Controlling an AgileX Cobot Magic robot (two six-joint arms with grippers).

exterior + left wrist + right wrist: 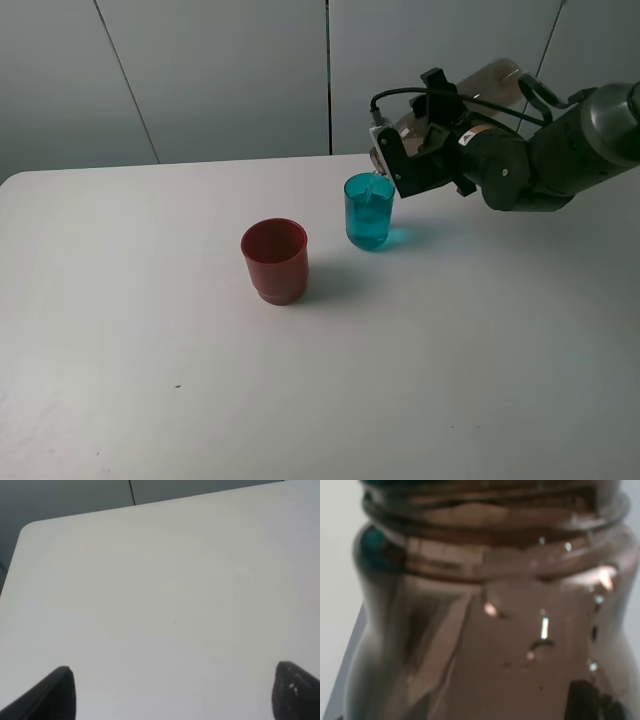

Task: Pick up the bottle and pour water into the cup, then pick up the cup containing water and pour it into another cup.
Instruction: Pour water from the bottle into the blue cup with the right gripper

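With right fingers (410,170) clamped on the bottle (492,78), left fingers (52,695) spread empty, pours into the partly filled cup (369,212); has yet to reach another cup (274,260).

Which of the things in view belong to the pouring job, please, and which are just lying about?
Job: bottle, tilted over the teal cup; red cup; right gripper, jaws shut on the bottle.
Lying about: nothing loose visible; only the table and left gripper, jaws open.
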